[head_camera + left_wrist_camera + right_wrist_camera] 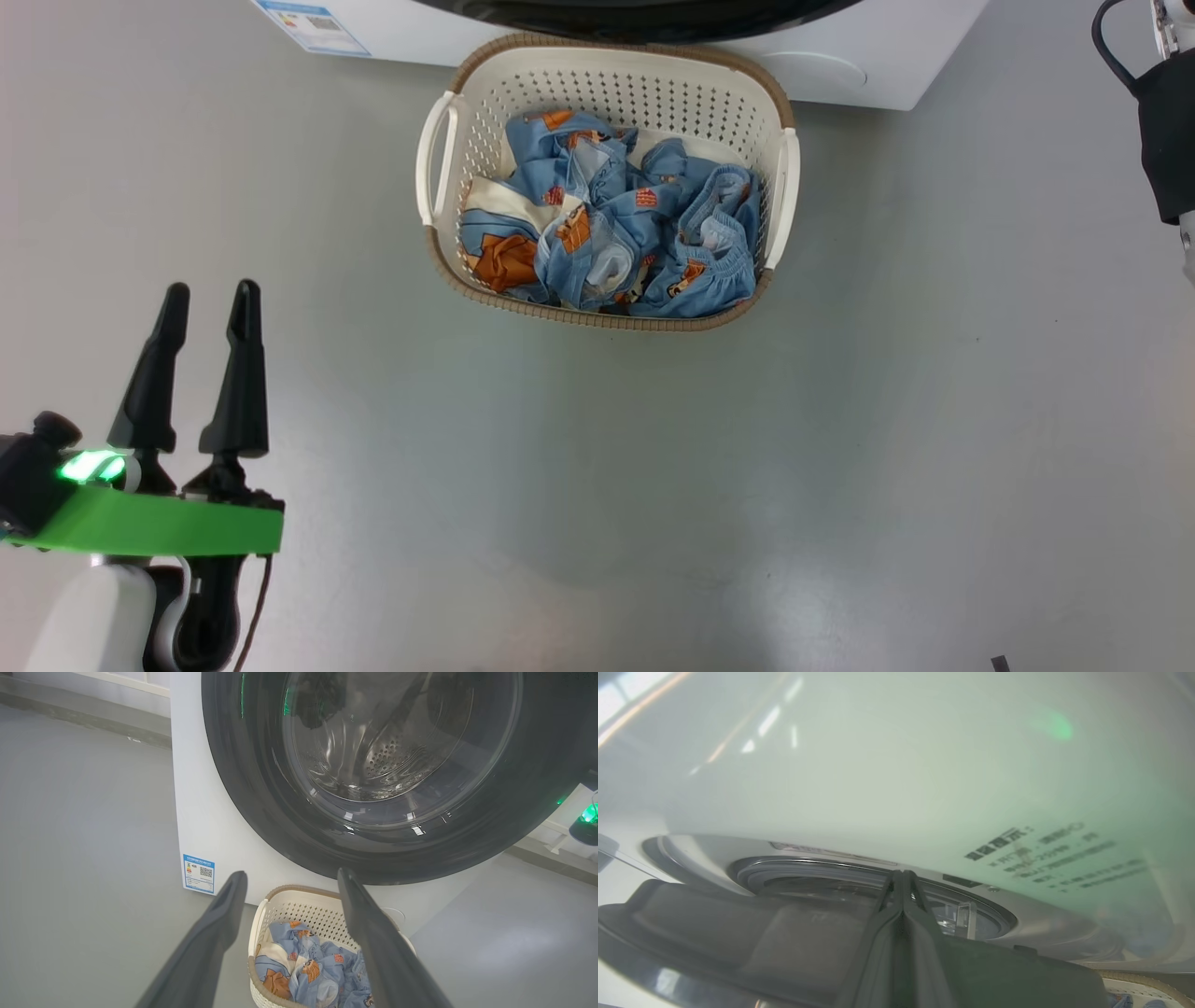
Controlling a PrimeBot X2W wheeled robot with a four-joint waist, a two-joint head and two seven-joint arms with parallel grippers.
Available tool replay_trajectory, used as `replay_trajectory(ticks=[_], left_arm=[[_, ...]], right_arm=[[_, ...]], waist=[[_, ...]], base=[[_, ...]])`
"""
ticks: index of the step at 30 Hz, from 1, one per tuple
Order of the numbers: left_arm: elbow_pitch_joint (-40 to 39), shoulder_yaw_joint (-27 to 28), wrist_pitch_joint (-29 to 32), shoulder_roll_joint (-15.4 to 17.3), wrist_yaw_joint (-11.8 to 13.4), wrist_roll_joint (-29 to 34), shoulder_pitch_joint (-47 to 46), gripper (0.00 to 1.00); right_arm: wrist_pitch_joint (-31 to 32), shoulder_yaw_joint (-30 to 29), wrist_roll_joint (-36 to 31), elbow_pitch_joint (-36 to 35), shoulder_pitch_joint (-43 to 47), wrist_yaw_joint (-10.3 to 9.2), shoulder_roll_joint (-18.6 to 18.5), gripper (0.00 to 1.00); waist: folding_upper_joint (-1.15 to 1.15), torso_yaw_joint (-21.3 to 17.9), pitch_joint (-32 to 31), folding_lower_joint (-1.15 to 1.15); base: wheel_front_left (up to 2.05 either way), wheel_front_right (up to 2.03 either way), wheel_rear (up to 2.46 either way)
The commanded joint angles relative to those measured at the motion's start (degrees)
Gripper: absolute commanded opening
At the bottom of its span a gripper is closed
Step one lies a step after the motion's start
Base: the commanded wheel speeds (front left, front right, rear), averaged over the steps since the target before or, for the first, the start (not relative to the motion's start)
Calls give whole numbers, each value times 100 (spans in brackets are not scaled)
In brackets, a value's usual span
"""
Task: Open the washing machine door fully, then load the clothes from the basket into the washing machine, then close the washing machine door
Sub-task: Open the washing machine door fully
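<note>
Left tool (212, 289) spread, well apart from basket (616, 86); clothes (607, 224) inside.

Floor (597, 485): smooth grey, uniform, slight sheen. Soft pale glare patch (794, 597) toward btm of head view. A small dark mark (999, 663) sits at the btm edge, R side, too small to ID. In left wrist view the same grey floor runs back to a wall (154, 677) at top L, pale w/ a light trim strip. A darker grey skirting band (93, 725) runs along its foot. On the R, a second grey skirting strip (551, 863) under stepped white trim meets the floor, w/ another faint glare nearby. Lighting even & diffuse, shadows soft.
</note>
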Motion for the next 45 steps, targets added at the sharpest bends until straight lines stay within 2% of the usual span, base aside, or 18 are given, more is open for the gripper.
replay_trajectory(ticks=[1, 8, 22, 45], left_arm=[[-58, 239, -37, 199, -12, -4, -111, 100], [22, 287, -37, 156, -12, 43, -60, 100], [181, 400, -37, 96, -12, 246, 310, 100], [545, 433, -37, -144, -12, 580, 897, 100]], right_arm=[[139, 119, -154, -81, -85, 33, 245, 0], [460, 290, -113, 17, 265, 33, 302, 0], [1169, 505, 484, -733, 1707, 33, 386, 0], [1873, 564, 1267, -1663, 3600, 33, 351, 0]], waist=[[0, 4, -4, 0], [0, -72, -292, 0], [0, -253, -1143, 0], [0, 110, -2347, 0]], base=[[0, 0, 0], [0, 0, 0], [0, 0, 0], [0, 0, 0]])
